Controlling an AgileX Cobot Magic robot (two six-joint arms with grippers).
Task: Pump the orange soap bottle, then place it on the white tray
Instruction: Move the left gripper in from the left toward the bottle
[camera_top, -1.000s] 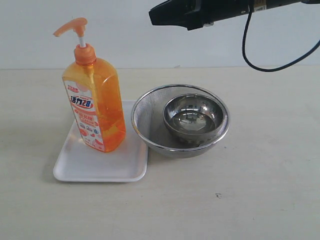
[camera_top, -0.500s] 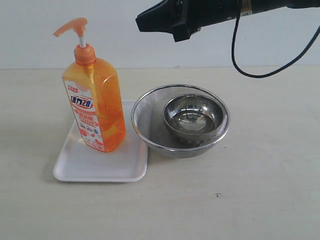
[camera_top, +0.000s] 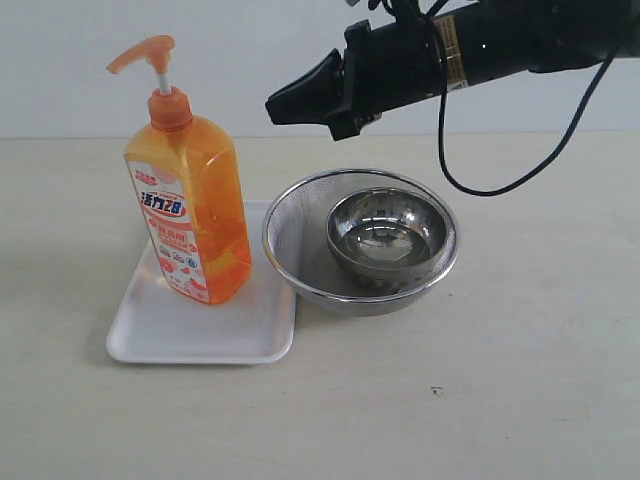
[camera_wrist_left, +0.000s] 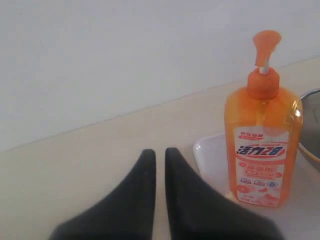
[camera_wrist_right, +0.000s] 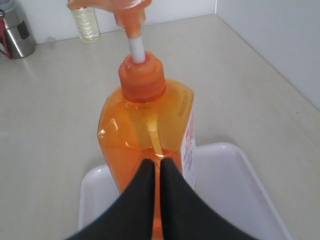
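The orange soap bottle (camera_top: 190, 210) stands upright on the white tray (camera_top: 200, 338), its pump head up and pointing left. My right gripper (camera_top: 272, 108) hangs in the air to the right of the pump head, about level with the bottle's collar, apart from it, shut and holding nothing. From the right wrist, the bottle (camera_wrist_right: 145, 115) and tray (camera_wrist_right: 230, 175) lie straight beyond the closed right gripper (camera_wrist_right: 159, 162). My left gripper (camera_wrist_left: 160, 152) is out of the exterior view; it is shut and empty, with the bottle (camera_wrist_left: 263, 145) and tray (camera_wrist_left: 212, 155) off to one side.
A round metal mesh strainer (camera_top: 290, 225) holding a steel bowl (camera_top: 385, 235) touches the tray's right edge. A black cable (camera_top: 500, 170) loops down from the right arm. A steel canister (camera_wrist_right: 17, 30) and a clear bottle (camera_wrist_right: 85, 22) stand far back in the right wrist view.
The right arm has swung left and down, bringing its shut gripper closer to the bottle's pump. The bottle, tray and strainer have not moved.
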